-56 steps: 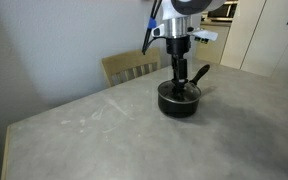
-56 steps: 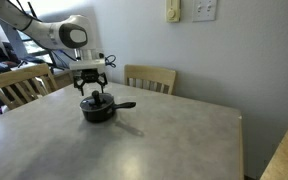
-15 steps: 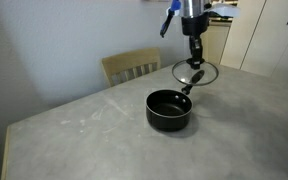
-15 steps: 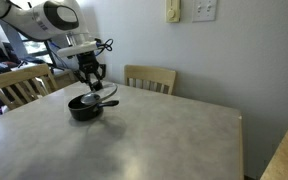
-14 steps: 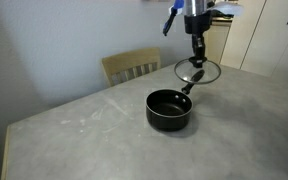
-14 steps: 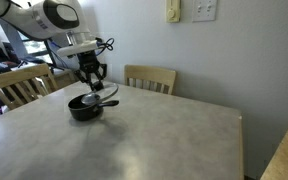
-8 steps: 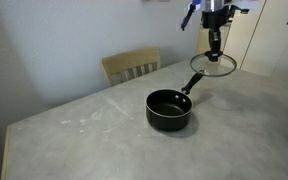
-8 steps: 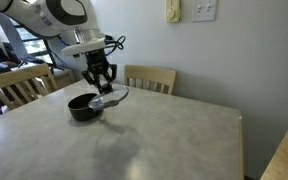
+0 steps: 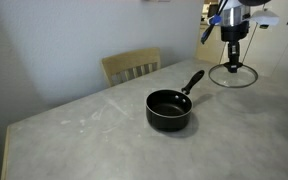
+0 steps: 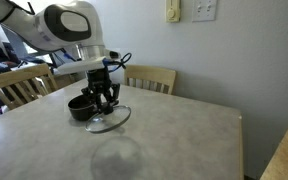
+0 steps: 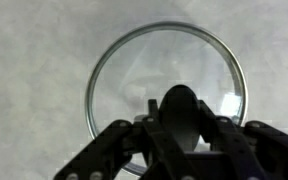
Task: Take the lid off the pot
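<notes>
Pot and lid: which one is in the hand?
The glass lid, gripped by its knob in the hand, above the table; the black pot sits uncovered on the table.

One black pot (image 9: 170, 108), one glass lid (image 9: 245, 79), one robot arm (image 10: 69, 25), one end effector (image 10: 106, 103), one bench (image 9: 94, 140), two wooden chairs, a chair (image 10: 150, 78) and a second chair (image 10: 19, 88), two wall plates (image 10: 204, 9).

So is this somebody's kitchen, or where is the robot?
Most likely a home kitchen or dining corner: a grey table with wooden chairs at it, a black saucepan on top, and pale cabinet doors behind. The end effector holds its glass lid.
</notes>
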You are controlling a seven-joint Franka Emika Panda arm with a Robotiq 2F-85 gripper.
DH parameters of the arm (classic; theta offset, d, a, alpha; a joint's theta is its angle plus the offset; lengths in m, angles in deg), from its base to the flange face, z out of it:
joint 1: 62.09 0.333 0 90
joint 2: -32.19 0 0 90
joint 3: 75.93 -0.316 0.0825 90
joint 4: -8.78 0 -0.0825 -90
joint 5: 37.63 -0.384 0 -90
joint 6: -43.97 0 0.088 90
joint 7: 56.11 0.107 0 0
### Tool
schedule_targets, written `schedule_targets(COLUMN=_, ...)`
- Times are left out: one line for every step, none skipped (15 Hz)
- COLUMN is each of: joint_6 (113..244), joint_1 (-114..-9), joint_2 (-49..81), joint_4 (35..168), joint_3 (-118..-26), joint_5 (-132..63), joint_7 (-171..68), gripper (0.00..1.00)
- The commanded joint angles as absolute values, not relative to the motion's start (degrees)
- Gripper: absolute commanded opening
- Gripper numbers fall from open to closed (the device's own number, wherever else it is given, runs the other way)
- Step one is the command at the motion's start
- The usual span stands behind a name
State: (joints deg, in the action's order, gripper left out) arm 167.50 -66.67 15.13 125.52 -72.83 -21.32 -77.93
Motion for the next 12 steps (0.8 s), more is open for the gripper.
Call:
schedule_targets(joint_6=171.6, joint_1=-68.3, joint_2=15.5, joint_4=129.6, joint_3=-72.5, joint_5=-22.8, joint_7=-77.5, gripper=0.15)
schedule_targets(joint_6=172.9, joint_1=-68.6, joint_2=15.2, joint_4=130.4, joint_3=-72.6, joint_5=-23.5, joint_7=-77.8, gripper=0.15)
schedule_targets(joint_6=174.9, joint_1=-69.0, joint_2=14.6, joint_4=131.1, joint_3=-72.7, joint_5=-24.3, joint_7=-78.2, gripper=0.15)
schedule_targets(joint_6=176.8, joint_1=-69.3, joint_2=14.1, joint_4=131.5, joint_3=-72.8, joint_5=-25.0, joint_7=-78.4, gripper=0.15)
schedule_targets(joint_6=178.9, joint_1=-69.5, joint_2=13.2, joint_4=131.6, joint_3=-72.9, joint_5=-25.6, joint_7=-78.4, gripper=0.15)
schedule_targets(joint_6=180.7, joint_1=-69.7, joint_2=12.5, joint_4=131.7, joint_3=-73.0, joint_5=-26.2, joint_7=-78.5, gripper=0.15)
schedule_targets(joint_6=182.3, joint_1=-69.8, joint_2=11.4, joint_4=131.5, joint_3=-73.2, joint_5=-26.9, joint_7=-78.5, gripper=0.15)
schedule_targets(joint_6=183.8, joint_1=-69.9, joint_2=10.3, joint_4=131.2, joint_3=-73.2, joint_5=-27.2, joint_7=-78.4, gripper=0.15)
schedule_targets(joint_6=185.1, joint_1=-70.1, joint_2=9.2, joint_4=130.9, joint_3=-73.4, joint_5=-27.9, joint_7=-78.8, gripper=0.15)
schedule_targets(joint_6=186.5, joint_1=-70.3, joint_2=8.4, joint_4=130.8, joint_3=-73.6, joint_5=-28.5, joint_7=-78.9, gripper=0.15)
schedule_targets(joint_6=187.7, joint_1=-70.4, joint_2=7.3, joint_4=130.5, joint_3=-73.9, joint_5=-29.1, joint_7=-79.1, gripper=0.15)
schedule_targets(joint_6=188.6, joint_1=-70.6, joint_2=6.4, joint_4=130.3, joint_3=-74.2, joint_5=-29.7, joint_7=-79.3, gripper=0.15)
